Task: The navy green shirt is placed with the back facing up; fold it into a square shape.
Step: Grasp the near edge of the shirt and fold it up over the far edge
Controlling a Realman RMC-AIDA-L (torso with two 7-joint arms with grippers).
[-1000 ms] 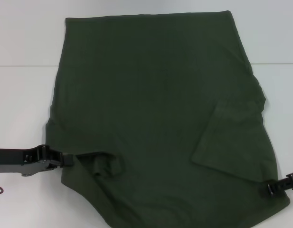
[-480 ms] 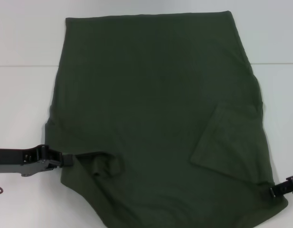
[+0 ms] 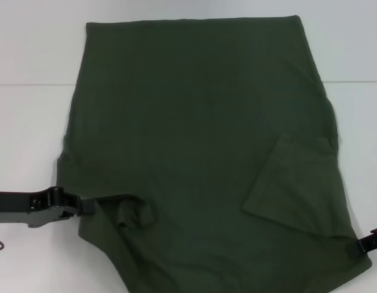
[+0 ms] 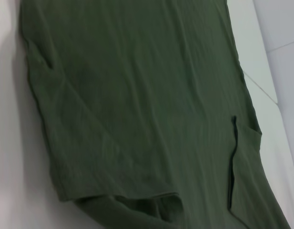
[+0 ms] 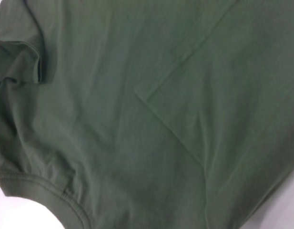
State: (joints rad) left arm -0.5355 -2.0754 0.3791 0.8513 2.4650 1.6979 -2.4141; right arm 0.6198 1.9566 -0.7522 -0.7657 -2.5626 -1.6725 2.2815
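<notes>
One large dark olive-green soft cotton T-shirt (image 3: pixel 200 152) is present, plain side up, filling the centre of the head view from the upper edge to the lower edge. Both short sleeves are folded inward onto the body: one flap (image 3: pixel 295 186) lies at lower right of the frame, the other (image 3: pixel 130 210) sits bunched at lower left. The ribbed collar edge (image 5: pixel 46 188) shows in the right wrist view.

The shirt lies on one flat white table (image 3: pixel 29 134), with a thin seam line running across the frame at upper third.

Two black grippers are counted. The left gripper (image 3: pixel 84 204) sits at lower left of the frame, touching the shirt's edge beside the bunched sleeve; it is clamped on the fabric. The right gripper (image 3: pixel 365 245) sits at lower right, touching the shirt's corner; its grip cannot be told.
</notes>
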